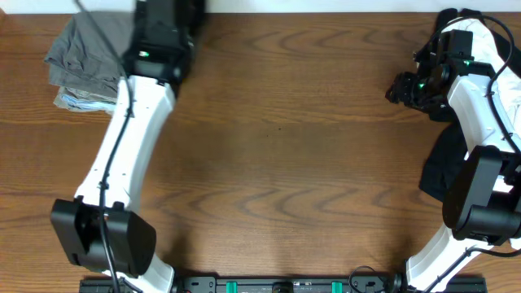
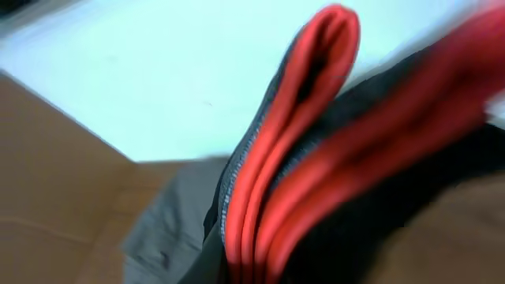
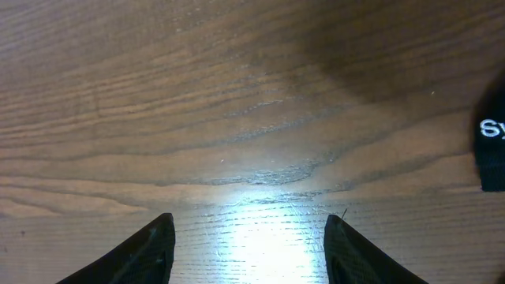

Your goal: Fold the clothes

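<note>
Black leggings (image 2: 379,197) with a folded red-orange waistband edge (image 2: 308,118) fill the left wrist view, blurred and right up against the camera. My left gripper's fingers are hidden behind this cloth; it is shut on the leggings. From overhead only the left wrist housing (image 1: 163,37) shows, at the table's far edge, left of centre. My right gripper (image 3: 248,227) stands open over bare wood, nothing between its fingers; from overhead it sits at the far right (image 1: 404,88). More black clothes (image 1: 440,171) lie under the right arm.
A stack of folded grey and olive garments (image 1: 85,53) lies at the far left corner, and its grey cloth (image 2: 170,229) shows beneath the leggings. A black item with white lettering (image 3: 493,146) sits at the right edge of the right wrist view.
</note>
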